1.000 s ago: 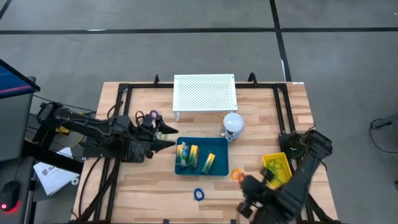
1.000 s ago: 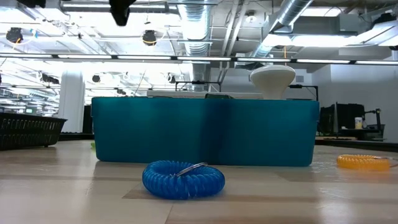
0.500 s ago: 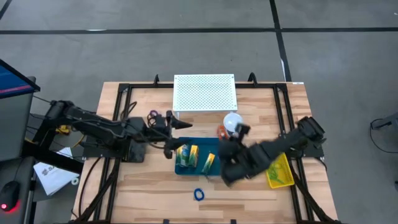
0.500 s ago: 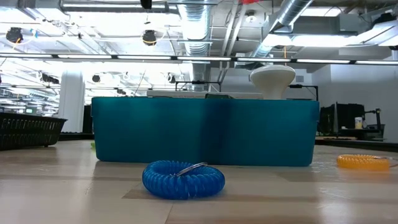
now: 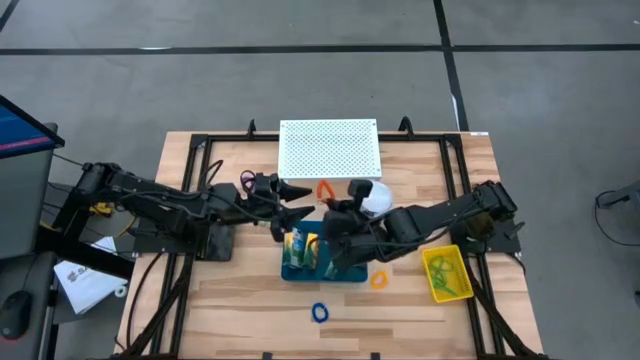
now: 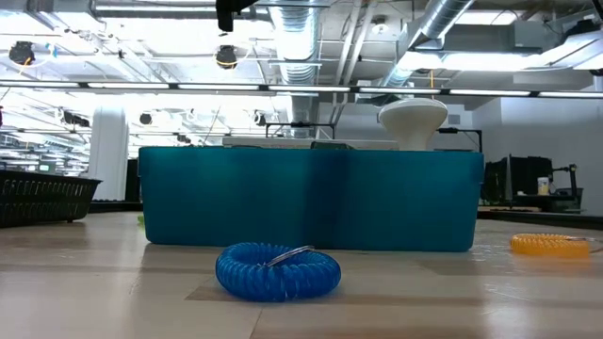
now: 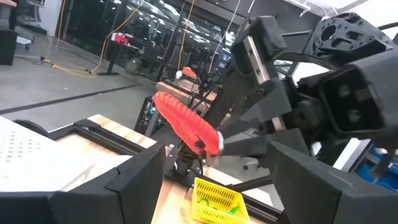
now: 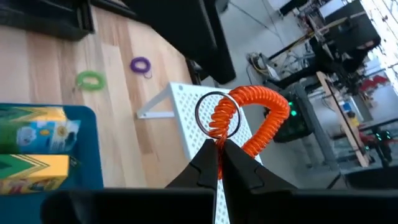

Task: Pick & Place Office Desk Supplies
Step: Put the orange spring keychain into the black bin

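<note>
Grey concrete floor (image 5: 300, 80) around light wooden slatted table (image 5: 230, 300), dark seams crossing floor. Blue-edged monitor (image 5: 20, 130) at table's left side, white paper sheet (image 5: 85, 280) below it. Ceiling: silver ventilation ducts (image 6: 301, 42), exposed pipes, bright strip lights (image 6: 188, 38). White column (image 6: 108, 155) at left, dark mesh basket (image 6: 42, 198) near it.

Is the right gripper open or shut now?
Shut. In the right wrist view its fingers meet on the red coil loop, holding it up.
</note>
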Motion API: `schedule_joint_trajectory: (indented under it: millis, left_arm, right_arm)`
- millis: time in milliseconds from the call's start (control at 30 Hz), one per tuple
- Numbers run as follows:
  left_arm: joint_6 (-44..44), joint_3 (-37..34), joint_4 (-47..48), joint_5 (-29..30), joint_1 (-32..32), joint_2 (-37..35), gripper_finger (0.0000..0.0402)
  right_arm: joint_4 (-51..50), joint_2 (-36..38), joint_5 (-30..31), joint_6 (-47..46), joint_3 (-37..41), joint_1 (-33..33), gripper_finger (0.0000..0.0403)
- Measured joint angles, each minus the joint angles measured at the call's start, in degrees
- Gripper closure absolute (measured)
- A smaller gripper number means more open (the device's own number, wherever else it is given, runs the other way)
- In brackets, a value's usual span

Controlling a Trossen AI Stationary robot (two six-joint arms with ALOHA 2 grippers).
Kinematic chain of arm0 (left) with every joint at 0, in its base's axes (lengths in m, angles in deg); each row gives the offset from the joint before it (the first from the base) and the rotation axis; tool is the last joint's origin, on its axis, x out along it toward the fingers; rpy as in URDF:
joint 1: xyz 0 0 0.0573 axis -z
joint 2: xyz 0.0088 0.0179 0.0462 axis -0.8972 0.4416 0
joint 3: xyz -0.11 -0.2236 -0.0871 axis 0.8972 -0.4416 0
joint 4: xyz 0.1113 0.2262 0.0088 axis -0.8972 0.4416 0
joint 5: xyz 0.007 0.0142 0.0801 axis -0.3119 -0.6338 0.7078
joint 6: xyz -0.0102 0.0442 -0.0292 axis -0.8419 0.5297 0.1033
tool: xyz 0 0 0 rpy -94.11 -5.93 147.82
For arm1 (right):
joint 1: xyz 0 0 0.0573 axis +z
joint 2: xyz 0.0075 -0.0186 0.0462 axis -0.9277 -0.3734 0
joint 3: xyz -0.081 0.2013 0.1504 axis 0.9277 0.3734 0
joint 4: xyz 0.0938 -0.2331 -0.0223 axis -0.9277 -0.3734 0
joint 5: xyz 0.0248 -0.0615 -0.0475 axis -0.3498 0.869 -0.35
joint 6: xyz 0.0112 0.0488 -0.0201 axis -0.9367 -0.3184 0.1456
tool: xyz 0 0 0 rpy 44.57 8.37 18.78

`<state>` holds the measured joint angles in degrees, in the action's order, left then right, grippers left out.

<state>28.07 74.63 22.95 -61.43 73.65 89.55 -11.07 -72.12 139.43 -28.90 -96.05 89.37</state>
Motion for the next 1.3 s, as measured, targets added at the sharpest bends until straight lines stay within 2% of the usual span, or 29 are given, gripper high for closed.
schedule_joint_trajectory:
  millis: [400, 567, 833, 1200, 1300]
  left_arm:
    - [0.01, 0.0, 0.32, -0.02, -0.37, 0.0, 0.0129]
    - [-0.26, 0.0, 0.31, -0.02, -0.83, 0.0, 0.0138]
    - [-0.48, 0.0, 0.22, -0.09, -0.81, -0.02, 0.0222]
    - [-1.76, 0.0, 0.12, -1.0, -0.79, -0.07, 0.0385]
    - [-1.66, 0.0, 0.11, -1.25, -0.79, -0.15, 0.0391]
  right_arm:
    - [10.64, -0.02, -3.35, 7.37, -0.02, -0.65, 0.0403]
    - [11.37, -0.02, -4.48, 7.4, -0.04, -1.29, 0.0403]
    - [11.28, -0.07, -4.56, 7.21, -0.04, -1.14, 0.0403]
    - [10.98, -0.09, -7.16, 5.61, -0.04, -1.25, 0.0403]
    - [11.02, -0.09, -7.34, 5.53, -0.04, -1.22, 0.0401]
